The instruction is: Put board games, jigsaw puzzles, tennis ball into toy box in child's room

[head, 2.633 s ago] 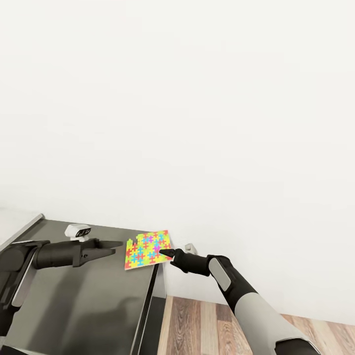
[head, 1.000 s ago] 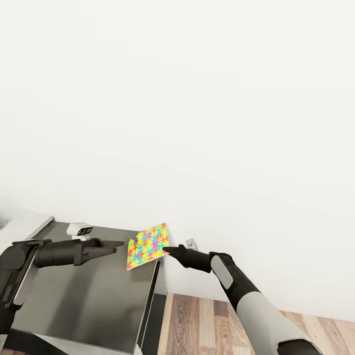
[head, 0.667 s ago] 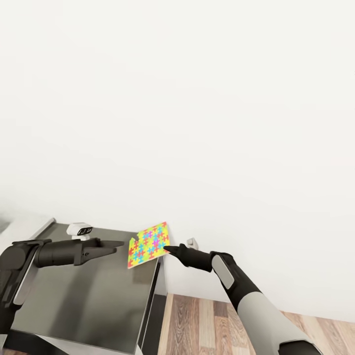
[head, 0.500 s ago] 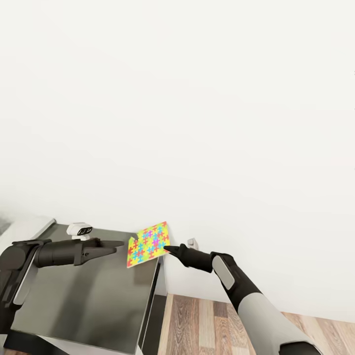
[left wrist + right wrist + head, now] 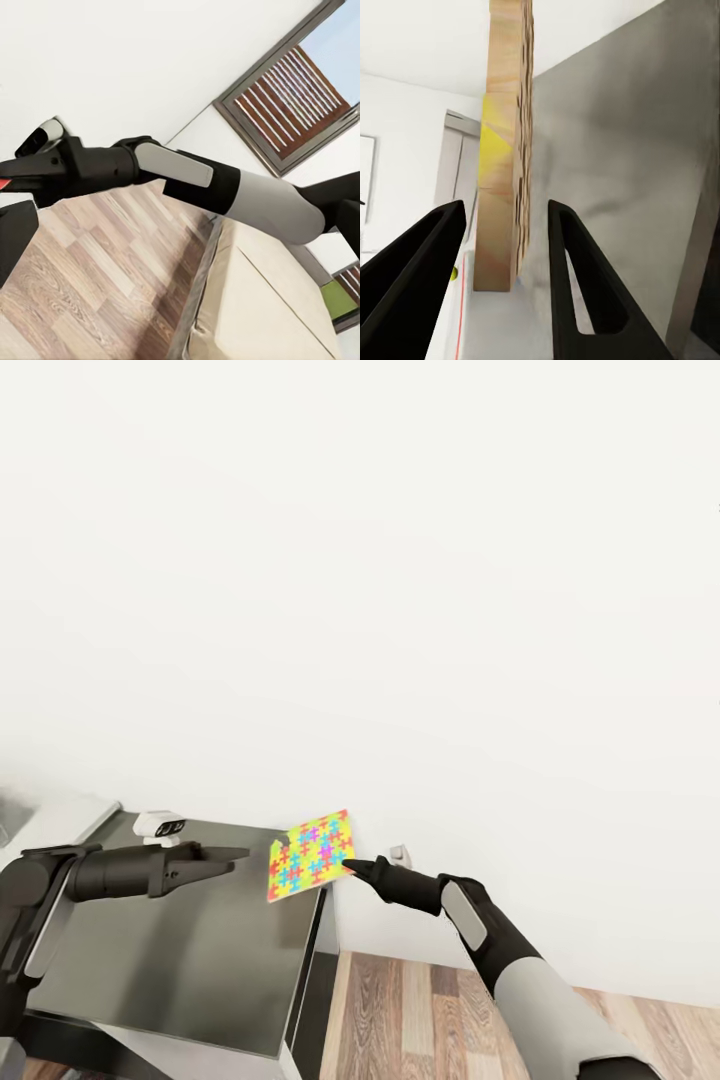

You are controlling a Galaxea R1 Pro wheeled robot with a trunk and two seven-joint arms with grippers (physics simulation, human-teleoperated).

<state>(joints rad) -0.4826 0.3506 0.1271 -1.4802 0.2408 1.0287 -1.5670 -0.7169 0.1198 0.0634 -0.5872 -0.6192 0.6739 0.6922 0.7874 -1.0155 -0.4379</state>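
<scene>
Multicoloured jigsaw puzzle (image 5: 310, 854): tilted at bench (image 5: 180, 960) far corner, right fingers (image 5: 502, 262) astride edge, gripped, being carried; left fingers (image 5: 215, 857) parted, empty.

The head camera looks forward and down from above both arms, facing a white wall (image 5: 400, 560), with the grey table (image 5: 180, 960) low at its left and plank floor (image 5: 400, 1010) below. The left wrist camera looks along its arm across the room at the right arm (image 5: 225, 191), the floor, a bed (image 5: 262, 307) and a window (image 5: 300, 90). The right wrist camera sits very near the jigsaw puzzle (image 5: 506, 150), seeing it edge-on over the table. The head and right wrist views share puzzle and table; the head and left wrist views share the right arm.
</scene>
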